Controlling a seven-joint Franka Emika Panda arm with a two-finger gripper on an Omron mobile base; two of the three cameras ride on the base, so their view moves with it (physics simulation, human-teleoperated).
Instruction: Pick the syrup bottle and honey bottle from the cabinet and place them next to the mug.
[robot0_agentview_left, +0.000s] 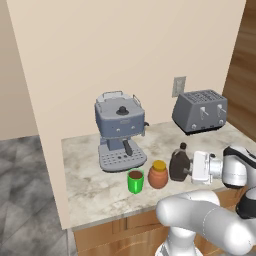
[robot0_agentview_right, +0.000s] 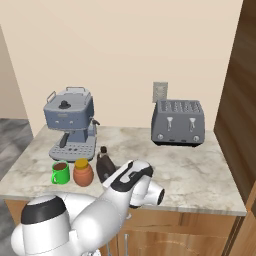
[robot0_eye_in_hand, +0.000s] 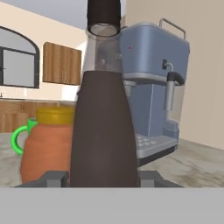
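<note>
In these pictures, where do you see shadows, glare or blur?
Left base view: soft, even light, faint shadows under the mug and the honey bottle, no glare. Right base view: the same flat light. Hand view: the syrup bottle looms very near and looks stretched, with slightly soft edges.

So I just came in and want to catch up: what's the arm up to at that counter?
The pincer is shut on the syrup bottle, which stands upright on the marble counter. The bottle sits right beside the honey bottle, and that one is next to the green mug, so the three form a row in front of the coffee machine. A toaster stands further back. The syrup bottle looks placed but not yet let go.
</note>
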